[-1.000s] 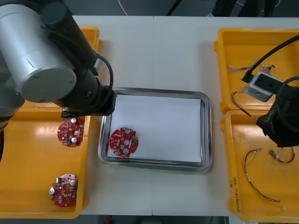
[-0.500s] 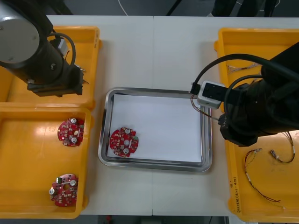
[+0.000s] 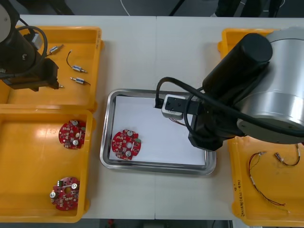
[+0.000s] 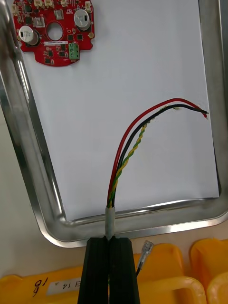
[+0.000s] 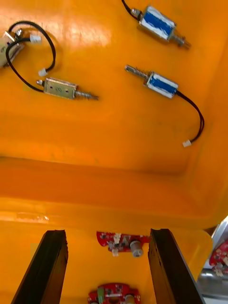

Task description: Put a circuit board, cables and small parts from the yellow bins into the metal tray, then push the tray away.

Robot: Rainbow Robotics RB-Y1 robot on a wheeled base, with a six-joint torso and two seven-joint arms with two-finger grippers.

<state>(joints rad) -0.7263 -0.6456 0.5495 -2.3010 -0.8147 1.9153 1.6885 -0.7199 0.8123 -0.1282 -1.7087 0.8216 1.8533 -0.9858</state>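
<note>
Cable bundle held over the tray, board already delivered

A cable bundle (image 4: 114,190) of red, black and twisted yellow strands is pinched by its grey sleeve between the closed fingers of the right gripper (image 4: 109,244). Its loose ends extend over the white lining of the metal tray (image 3: 156,167); whether they touch it cannot be told. In the front view the right arm (image 3: 247,95) is seen reaching from the right edge towards the middle of the frame, above the tray's right half. One round red circuit board (image 3: 126,144) is lying in the tray's lower left corner, well apart from the cable ends.

The left gripper (image 5: 110,256) is held wide open and empty over the upper-left yellow bin (image 3: 88,97), in the upper left of the frame. Four small metal parts (image 3: 78,80) are scattered there, and none is touched. Two spare boards (image 3: 72,134) are seen in the lower-left bin (image 3: 28,166), and further cables (image 3: 270,200) in the lower-right bin (image 3: 235,190).

The board step is judged done and the cable step nearly so, since the bundle has yet to be let go. Small parts are yet to be fetched, and the tray has not been pushed away
</note>
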